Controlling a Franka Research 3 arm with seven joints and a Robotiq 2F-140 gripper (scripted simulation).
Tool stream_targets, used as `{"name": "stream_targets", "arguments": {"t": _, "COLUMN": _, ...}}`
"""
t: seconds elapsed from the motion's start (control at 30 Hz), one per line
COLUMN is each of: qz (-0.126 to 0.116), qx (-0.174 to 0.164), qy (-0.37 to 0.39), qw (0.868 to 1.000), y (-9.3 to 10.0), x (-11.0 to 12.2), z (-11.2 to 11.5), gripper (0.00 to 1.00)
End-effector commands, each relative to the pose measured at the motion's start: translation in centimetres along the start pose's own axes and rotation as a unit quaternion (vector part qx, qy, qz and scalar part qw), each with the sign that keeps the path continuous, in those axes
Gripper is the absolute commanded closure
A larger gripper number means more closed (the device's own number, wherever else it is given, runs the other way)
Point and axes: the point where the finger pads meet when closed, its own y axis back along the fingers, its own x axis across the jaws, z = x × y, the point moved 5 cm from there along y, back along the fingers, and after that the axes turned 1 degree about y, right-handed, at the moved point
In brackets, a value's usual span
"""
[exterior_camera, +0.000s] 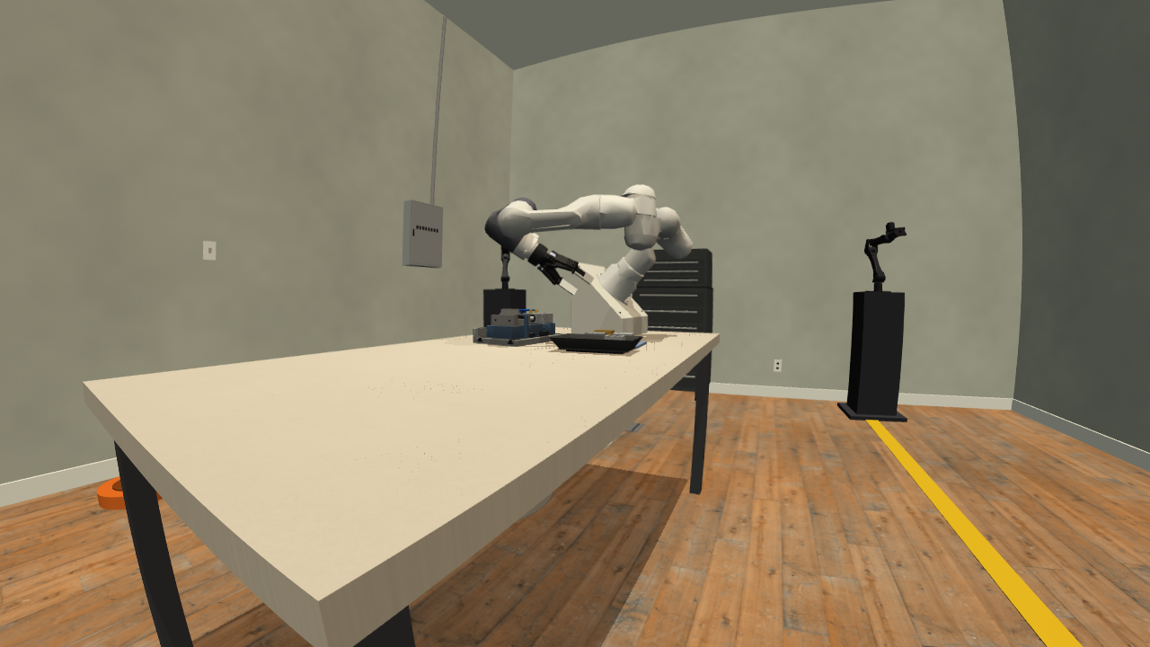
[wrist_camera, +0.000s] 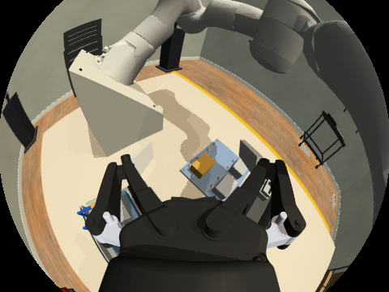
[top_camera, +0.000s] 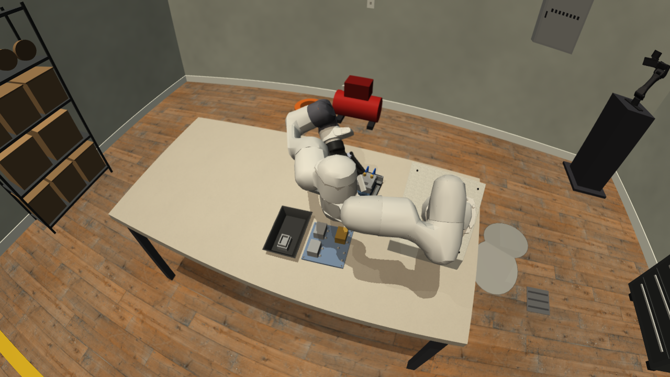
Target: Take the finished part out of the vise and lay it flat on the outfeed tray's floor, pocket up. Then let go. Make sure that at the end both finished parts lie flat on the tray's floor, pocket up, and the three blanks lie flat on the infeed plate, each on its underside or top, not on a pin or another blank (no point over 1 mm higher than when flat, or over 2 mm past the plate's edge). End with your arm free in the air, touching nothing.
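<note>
Grey part: it lies flat on the floor of the dark tray, at the tray's near end. A rectangular recess shows on its upper face, so you can read it as pocket up. Its long axis appears to run along the tray's length.

Gripper: fingers spread fully, nothing between them. It hangs well above the table, tilted down, roughly over the vise.

Key relation: from the gripper, the part lies to the near left and lower, well apart, with a blue plate beside the tray, on its right. No contact between fingers and part.

Judgement: only one finished part is in the tray; you have still to take the other from the vise and lay it there.

Materials and shapes:
- Tray: matt black, open-topped, rectangular, with low sloped walls.
- Part: pale metal-grey, small, blocky, sharp-edged.
- Blue plate: flat, dotted with holes, carrying two grey blocks and one orange block.
- Vise: grey and blue; detail too small to tell.
- Table: plain beige slab on black legs.
</note>
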Motion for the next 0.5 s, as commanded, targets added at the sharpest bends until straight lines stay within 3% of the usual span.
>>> {"name": "stream_targets", "arguments": {"t": 0.0, "qz": 0.0, "qx": 0.0, "qy": -0.005, "qw": 1.0, "y": 0.0, "x": 0.1, "z": 0.0, "gripper": 0.0}}
{"name": "stream_targets", "arguments": {"t": 0.03, "qz": 0.012, "qx": -0.058, "qy": -0.059, "qw": 0.996, "y": 2.4, "x": -0.7, "z": 0.7, "gripper": 0.0}}
{"name": "stream_targets", "arguments": {"t": 0.47, "qz": 0.013, "qx": -0.062, "qy": -0.064, "qw": 0.996, "y": 2.6, "x": -0.8, "z": 0.7, "gripper": 0.0}}
